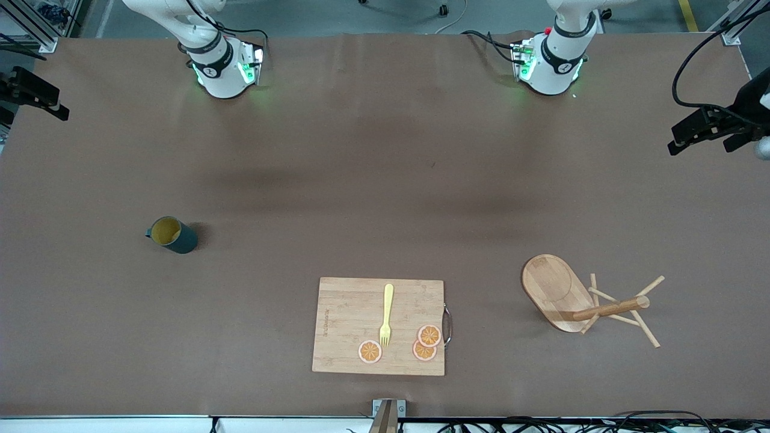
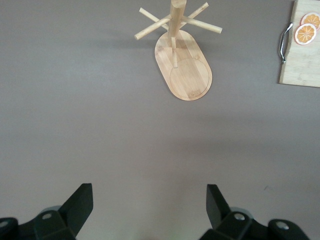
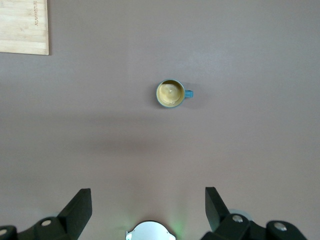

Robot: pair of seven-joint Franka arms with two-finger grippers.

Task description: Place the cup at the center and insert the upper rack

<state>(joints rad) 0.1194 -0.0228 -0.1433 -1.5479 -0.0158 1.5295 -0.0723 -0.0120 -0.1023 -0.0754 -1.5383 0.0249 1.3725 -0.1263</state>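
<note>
Cup (image 1: 172, 235) stands upright toward the right arm's end of the table, below the right gripper (image 3: 148, 207) with fingers apart, while the upper rack (image 1: 586, 300) stands under the equally spread, empty left gripper (image 2: 150, 207).

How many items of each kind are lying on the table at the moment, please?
Cup: 1
Mug tree (upper rack): 1, standing upright on its oval base
Cutting board: 1
Yellow fork on the board: 1
Orange slices on the board: 3
Total: 7
</note>
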